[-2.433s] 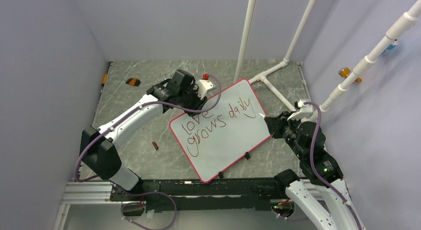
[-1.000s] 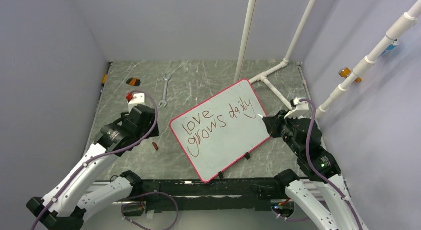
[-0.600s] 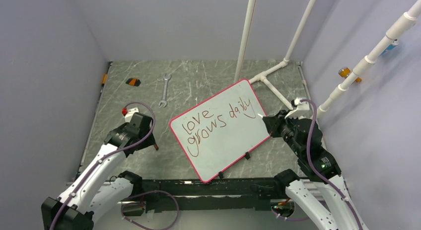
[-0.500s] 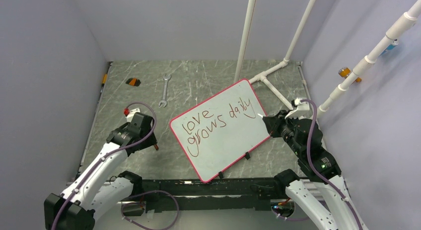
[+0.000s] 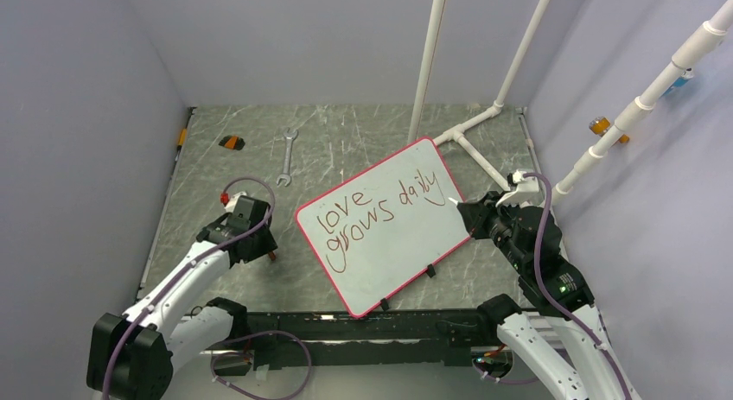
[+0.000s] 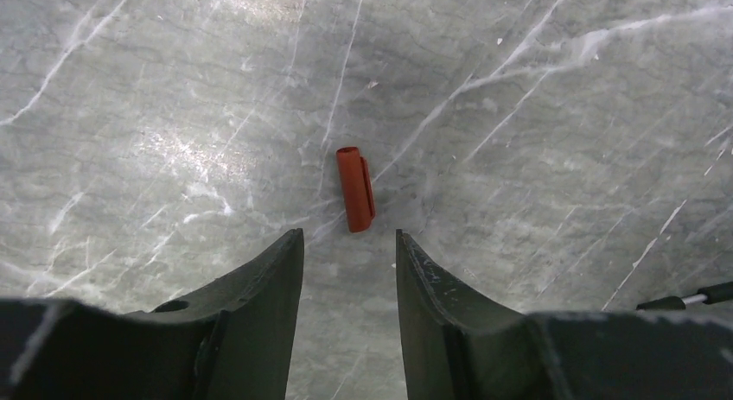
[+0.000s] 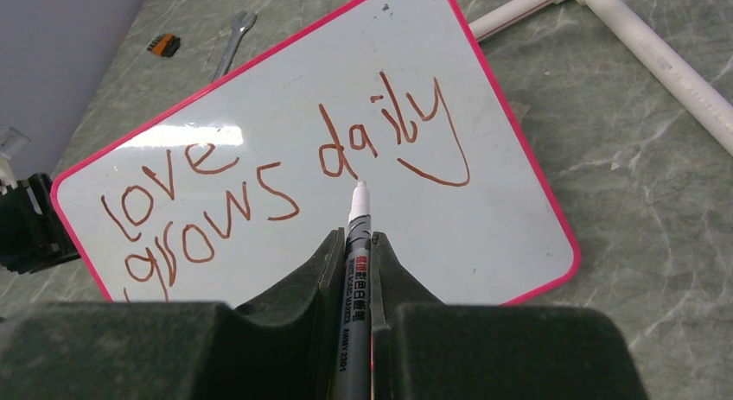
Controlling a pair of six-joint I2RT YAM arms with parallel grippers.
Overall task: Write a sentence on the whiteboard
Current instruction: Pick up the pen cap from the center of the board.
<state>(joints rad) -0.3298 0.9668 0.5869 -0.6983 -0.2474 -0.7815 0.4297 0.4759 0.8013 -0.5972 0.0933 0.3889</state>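
Sentence [image 5: 380, 212] "love grows daily" on whiteboard [image 5: 406, 257], mid-counter [image 5: 346, 128]; looks complete. Right claw [image 7: 356, 244] clamped on uncapped marker [image 7: 358, 206], tip over "daily". Left claw [image 6: 350, 244] parted, empty. Red cap [image 6: 355, 190] just ahead, centred between fingers, long axis along approach. Left arm nearer.

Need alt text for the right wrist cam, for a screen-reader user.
The right gripper is shut on a grey marker, its pale tip pointing at a pink-framed whiteboard on the marble table. It carries the sentence "love grows daily" in dark red handwriting. A wrench and a white pipe lie beyond it.
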